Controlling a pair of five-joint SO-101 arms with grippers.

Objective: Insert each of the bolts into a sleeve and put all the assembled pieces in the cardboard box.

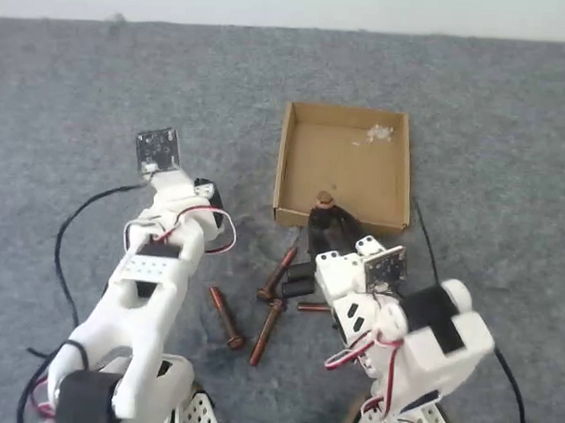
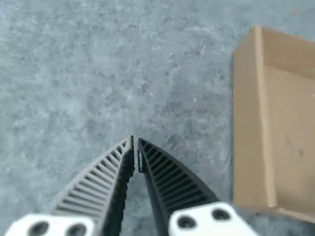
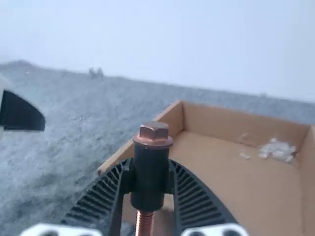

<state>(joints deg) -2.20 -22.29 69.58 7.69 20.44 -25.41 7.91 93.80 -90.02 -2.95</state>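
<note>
My right gripper (image 3: 149, 189) is shut on a black sleeve (image 3: 149, 172) with a copper bolt (image 3: 153, 133) through it, held upright. In the high view this assembled piece (image 1: 325, 202) sits at the near wall of the cardboard box (image 1: 294, 156). Just behind the piece in the right wrist view is the box's floor (image 3: 236, 167). My left gripper (image 2: 135, 143) is shut and holds nothing, low over bare carpet to the left of the box (image 2: 248, 113). It is also visible from above (image 1: 205, 192). Loose bolts (image 1: 226, 316) (image 1: 267, 330) (image 1: 279, 270) and black sleeves (image 1: 299, 288) lie on the carpet between the arms.
Grey carpet (image 1: 454, 78) covers the whole table. White scraps (image 1: 378, 133) lie in the box's far corner. A short bolt (image 1: 313, 306) lies partly hidden under the right arm's wrist. Cables (image 1: 73, 218) (image 1: 425, 240) trail beside the left arm and right of the box.
</note>
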